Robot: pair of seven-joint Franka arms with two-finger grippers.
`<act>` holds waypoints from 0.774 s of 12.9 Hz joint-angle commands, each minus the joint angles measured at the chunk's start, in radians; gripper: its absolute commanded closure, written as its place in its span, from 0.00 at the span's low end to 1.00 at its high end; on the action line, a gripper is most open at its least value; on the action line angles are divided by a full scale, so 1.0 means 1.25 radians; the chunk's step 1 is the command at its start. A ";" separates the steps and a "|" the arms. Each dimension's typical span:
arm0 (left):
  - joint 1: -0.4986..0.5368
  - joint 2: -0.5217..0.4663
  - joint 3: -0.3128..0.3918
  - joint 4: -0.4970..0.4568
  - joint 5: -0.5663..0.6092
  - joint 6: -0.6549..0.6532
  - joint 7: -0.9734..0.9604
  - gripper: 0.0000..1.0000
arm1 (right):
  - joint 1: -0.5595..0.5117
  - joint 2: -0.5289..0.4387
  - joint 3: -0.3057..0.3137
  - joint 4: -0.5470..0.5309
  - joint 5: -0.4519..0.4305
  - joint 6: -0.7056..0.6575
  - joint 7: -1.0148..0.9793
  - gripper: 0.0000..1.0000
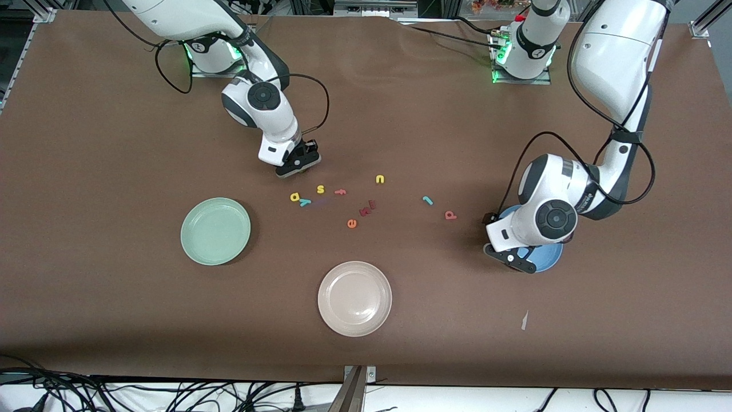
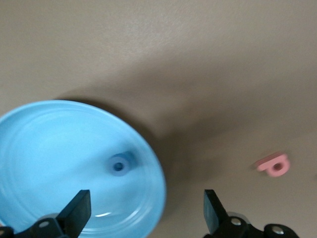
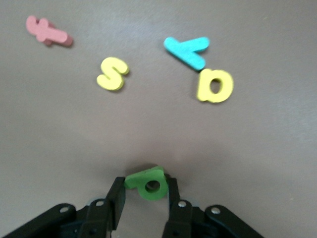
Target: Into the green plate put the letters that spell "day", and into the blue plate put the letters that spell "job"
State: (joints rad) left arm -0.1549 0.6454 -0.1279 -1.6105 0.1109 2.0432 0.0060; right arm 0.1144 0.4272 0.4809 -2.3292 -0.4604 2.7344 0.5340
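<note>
My right gripper [image 3: 144, 187] [image 1: 298, 165] is down at the table, shut on the dark green "d" [image 3: 148, 183]. Close by lie the teal "y" [image 3: 187, 51] [image 1: 305, 202] and the yellow "a" [image 3: 214, 85] [image 1: 294, 197], between my right gripper and the green plate [image 1: 215, 230]. My left gripper [image 2: 144, 203] [image 1: 513, 256] hangs open and empty over the rim of the blue plate [image 2: 49, 144] [image 1: 550, 257]. The blue "o" [image 2: 119, 165] lies in that plate. The pink "b" [image 2: 274, 165] [image 1: 450, 215] and the teal "j" [image 1: 427, 199] lie on the table beside it, toward the middle.
A yellow "s" [image 1: 321, 189], a pink "f" [image 1: 339, 192], a yellow "u" [image 1: 380, 179], a dark red "k" [image 1: 366, 209] and an orange "e" [image 1: 351, 224] lie mid-table. A cream plate [image 1: 354, 297] sits nearer the front camera. A white scrap [image 1: 524, 320] lies near the blue plate.
</note>
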 commanded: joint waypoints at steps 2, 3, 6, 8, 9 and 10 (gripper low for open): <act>-0.037 0.008 -0.041 -0.005 -0.011 0.015 -0.287 0.00 | -0.012 -0.045 -0.002 -0.007 -0.006 -0.006 -0.009 0.60; -0.056 0.025 -0.041 -0.007 -0.013 0.043 -0.353 0.00 | -0.018 -0.061 -0.002 -0.006 -0.006 -0.012 -0.017 0.60; -0.107 0.027 -0.040 -0.077 -0.009 0.151 -0.512 0.00 | -0.059 -0.133 -0.002 -0.002 -0.004 -0.079 -0.038 0.60; -0.109 0.027 -0.041 -0.123 -0.009 0.213 -0.525 0.02 | -0.119 -0.155 -0.001 0.000 -0.002 -0.106 -0.116 0.60; -0.110 0.028 -0.041 -0.127 -0.009 0.217 -0.525 0.07 | -0.155 -0.154 -0.001 0.008 -0.002 -0.106 -0.139 0.60; -0.110 0.029 -0.040 -0.130 -0.009 0.217 -0.525 0.13 | -0.176 -0.148 -0.002 0.022 -0.001 -0.106 -0.179 0.60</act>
State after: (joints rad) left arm -0.2953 0.6996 -0.1853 -1.7472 0.1104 2.2976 -0.6439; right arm -0.0429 0.2464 0.4692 -2.3156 -0.4602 2.6119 0.3889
